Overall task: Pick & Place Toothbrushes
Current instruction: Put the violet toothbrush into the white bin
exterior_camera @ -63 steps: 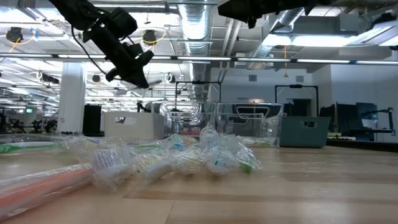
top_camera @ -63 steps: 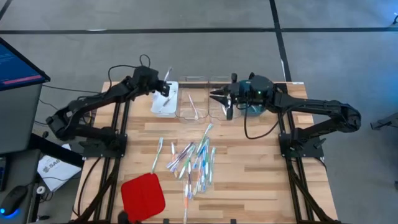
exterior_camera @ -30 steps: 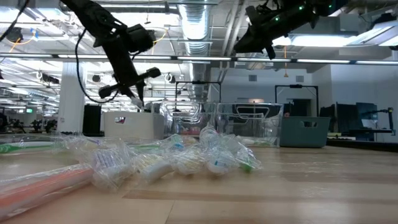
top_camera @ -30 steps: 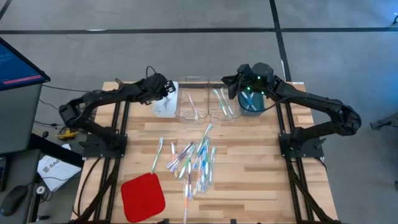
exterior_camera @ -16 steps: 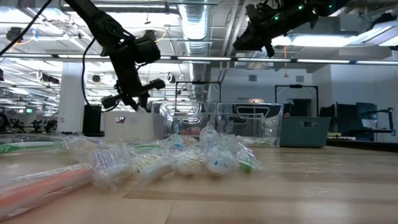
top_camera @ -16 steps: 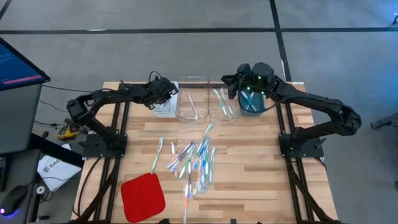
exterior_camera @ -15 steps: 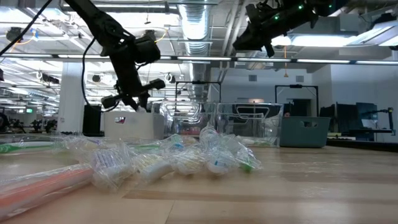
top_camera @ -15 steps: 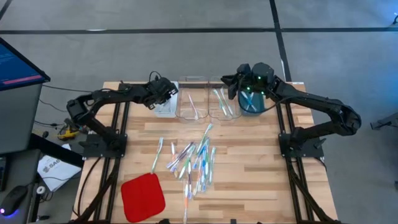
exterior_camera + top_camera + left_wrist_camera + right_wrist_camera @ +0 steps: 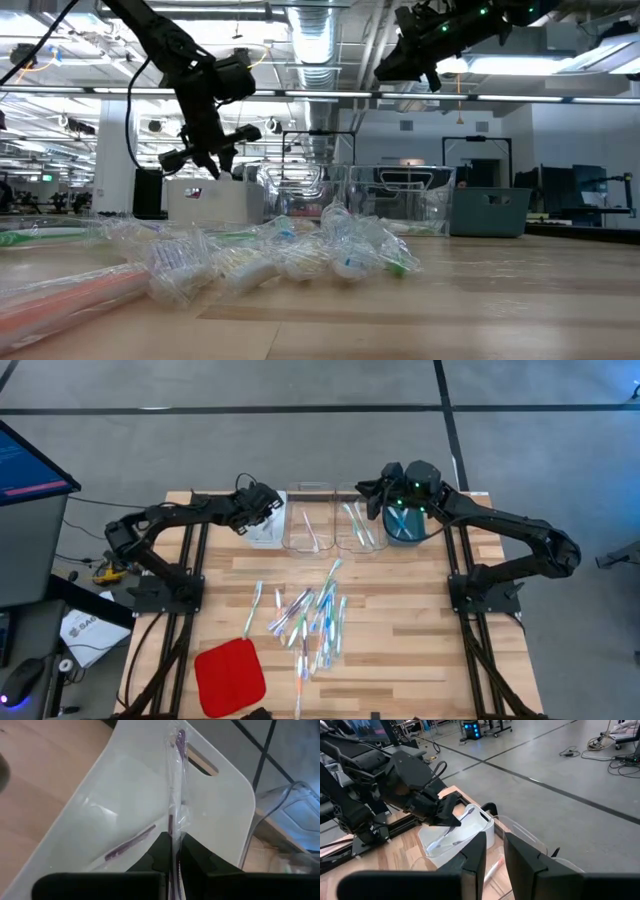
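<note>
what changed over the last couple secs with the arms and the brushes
The left gripper, shut on a purple toothbrush, lowered over the white tray. The right gripper swung from above the clear trays toward the table's back edge. The toothbrush pile and red pad stayed put.

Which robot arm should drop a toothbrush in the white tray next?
Probably the left: its tool is shut on a wrapped purple toothbrush right above the white plastic tray. The right tool hangs empty over the clear trays.
</note>
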Controlling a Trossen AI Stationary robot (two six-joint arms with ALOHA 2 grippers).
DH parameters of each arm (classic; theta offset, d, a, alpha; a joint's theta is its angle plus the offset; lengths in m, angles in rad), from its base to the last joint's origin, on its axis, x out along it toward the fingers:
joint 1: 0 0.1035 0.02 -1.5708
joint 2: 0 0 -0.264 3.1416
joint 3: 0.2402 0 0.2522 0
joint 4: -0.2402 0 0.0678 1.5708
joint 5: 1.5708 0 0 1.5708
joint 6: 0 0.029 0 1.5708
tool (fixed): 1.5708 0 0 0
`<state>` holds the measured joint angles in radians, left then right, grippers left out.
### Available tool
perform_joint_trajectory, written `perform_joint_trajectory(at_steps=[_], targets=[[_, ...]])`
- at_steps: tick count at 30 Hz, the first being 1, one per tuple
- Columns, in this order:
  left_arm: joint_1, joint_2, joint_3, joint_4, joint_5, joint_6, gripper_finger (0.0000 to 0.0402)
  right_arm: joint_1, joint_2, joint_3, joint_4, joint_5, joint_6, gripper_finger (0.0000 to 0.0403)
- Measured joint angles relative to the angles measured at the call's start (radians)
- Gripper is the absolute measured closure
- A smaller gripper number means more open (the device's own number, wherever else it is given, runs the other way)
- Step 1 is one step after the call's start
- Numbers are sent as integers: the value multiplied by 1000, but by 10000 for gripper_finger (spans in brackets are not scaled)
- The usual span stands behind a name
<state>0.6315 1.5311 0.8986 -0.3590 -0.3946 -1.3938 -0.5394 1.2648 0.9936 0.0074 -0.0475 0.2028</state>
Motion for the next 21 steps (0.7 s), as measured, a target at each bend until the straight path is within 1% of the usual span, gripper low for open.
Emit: perform_joint_trajectory(at_steps=[8,14,21], targets=[[-1,10,0,9,7,-3,387,1,0,0,0,0,0,340],[-10,49,0,23,20,-3,384,1,0,0,0,0,0,340],[-10,75,0,92,28,19,353,1,0,0,-2,0,0,340]])
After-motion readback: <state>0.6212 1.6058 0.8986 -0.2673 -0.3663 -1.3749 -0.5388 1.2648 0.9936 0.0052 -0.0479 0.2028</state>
